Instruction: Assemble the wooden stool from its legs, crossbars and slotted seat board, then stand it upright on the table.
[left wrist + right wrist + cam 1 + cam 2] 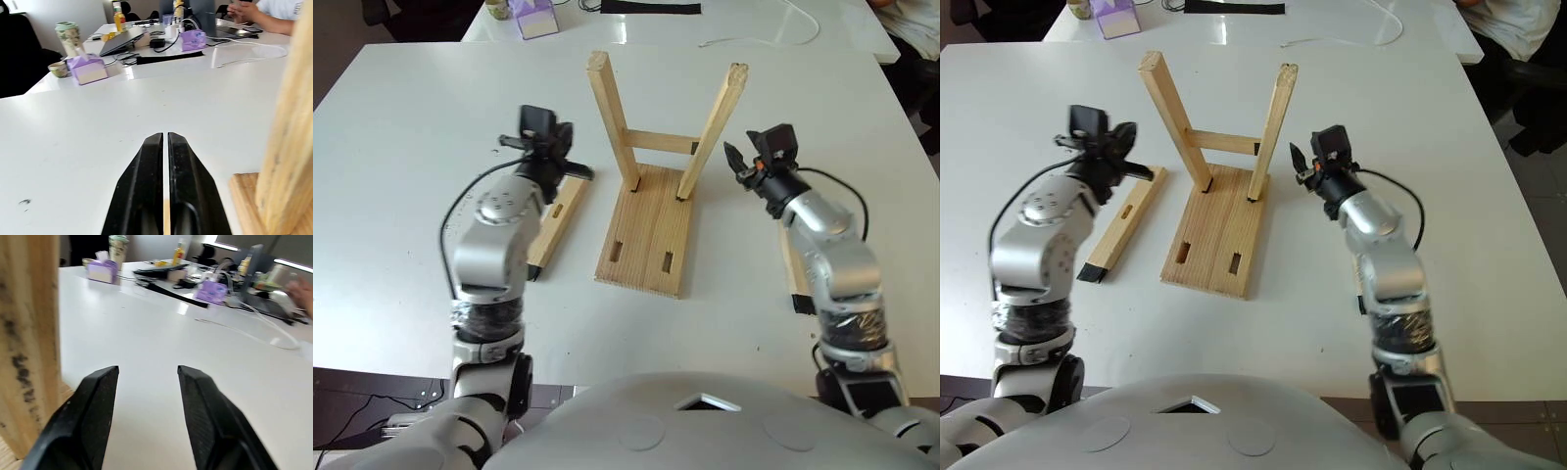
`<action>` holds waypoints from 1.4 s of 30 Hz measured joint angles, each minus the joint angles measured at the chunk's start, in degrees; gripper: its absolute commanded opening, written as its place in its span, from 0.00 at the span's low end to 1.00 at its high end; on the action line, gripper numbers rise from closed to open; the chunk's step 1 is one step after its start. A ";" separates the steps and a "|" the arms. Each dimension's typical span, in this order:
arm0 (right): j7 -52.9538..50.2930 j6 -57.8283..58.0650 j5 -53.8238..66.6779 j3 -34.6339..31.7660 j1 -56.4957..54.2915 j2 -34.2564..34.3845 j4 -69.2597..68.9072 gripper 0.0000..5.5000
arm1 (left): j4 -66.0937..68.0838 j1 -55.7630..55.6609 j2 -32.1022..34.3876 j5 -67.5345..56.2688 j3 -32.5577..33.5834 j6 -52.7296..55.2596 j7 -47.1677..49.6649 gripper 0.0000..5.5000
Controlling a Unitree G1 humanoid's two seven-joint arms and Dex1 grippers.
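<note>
The slotted seat board [644,230] lies flat mid-table. Two legs stand in its far slots, the left leg [612,113] and the right leg [713,122], joined by a crossbar [661,142]. The two near slots [617,251] are empty. A loose leg [558,217] lies left of the board, and my left gripper [572,168] hovers shut over its far end, holding nothing. Another loose leg [793,269] lies partly hidden under my right arm. My right gripper [737,164] is open just right of the right leg [24,333], not touching it.
A purple tissue box [533,15], a black strip [651,8] and a white cable [773,39] lie on the table behind. Bare white tabletop [401,176] stretches to the left and far right of the board.
</note>
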 measured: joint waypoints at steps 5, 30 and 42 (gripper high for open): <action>-6.58 3.95 -2.67 2.22 0.68 6.81 -5.93 0.16 | -1.28 0.63 -3.31 2.03 -3.78 -0.11 2.70 0.00; -1.94 -6.81 -0.76 -2.71 -11.11 8.74 15.89 0.00 | -17.61 6.09 -8.87 -3.30 1.43 7.22 2.63 0.00; -17.15 3.74 -11.26 -9.16 -7.65 10.43 -4.99 0.00 | -7.80 5.25 5.66 -0.99 21.92 0.16 7.26 0.00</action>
